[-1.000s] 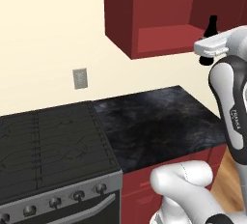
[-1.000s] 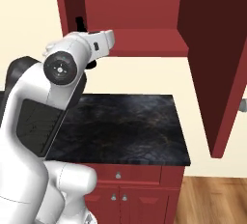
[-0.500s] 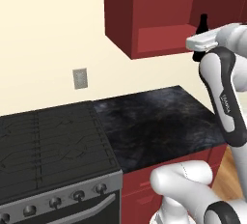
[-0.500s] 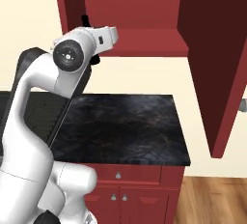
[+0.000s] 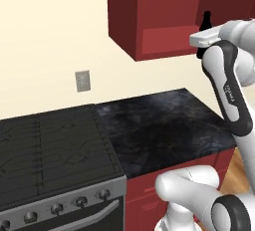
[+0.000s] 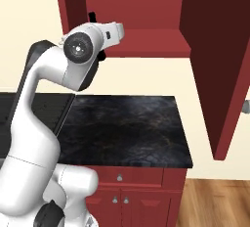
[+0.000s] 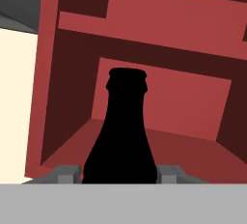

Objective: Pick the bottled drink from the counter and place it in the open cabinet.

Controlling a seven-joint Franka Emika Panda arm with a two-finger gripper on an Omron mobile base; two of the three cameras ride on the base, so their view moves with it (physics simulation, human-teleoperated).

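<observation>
Red cabinet walls form the backdrop to the claw (image 7: 119, 175), whose two grey fingertips (image 7: 65, 174) are clamped on either side of the bottled drink (image 7: 120, 136). That black bottle stands upright between them, neck up, raised to the mouth of the open cabinet (image 5: 164, 38) at the front edge of its shelf floor. Well below the cabinet lies the counter (image 5: 164, 125), with a stove (image 5: 50, 150) just beside it.

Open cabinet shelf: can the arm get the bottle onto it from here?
Probably yes. The gripper holds the bottled drink upright at the open cabinet, door swung aside, nothing showing on the shelf ahead.
</observation>
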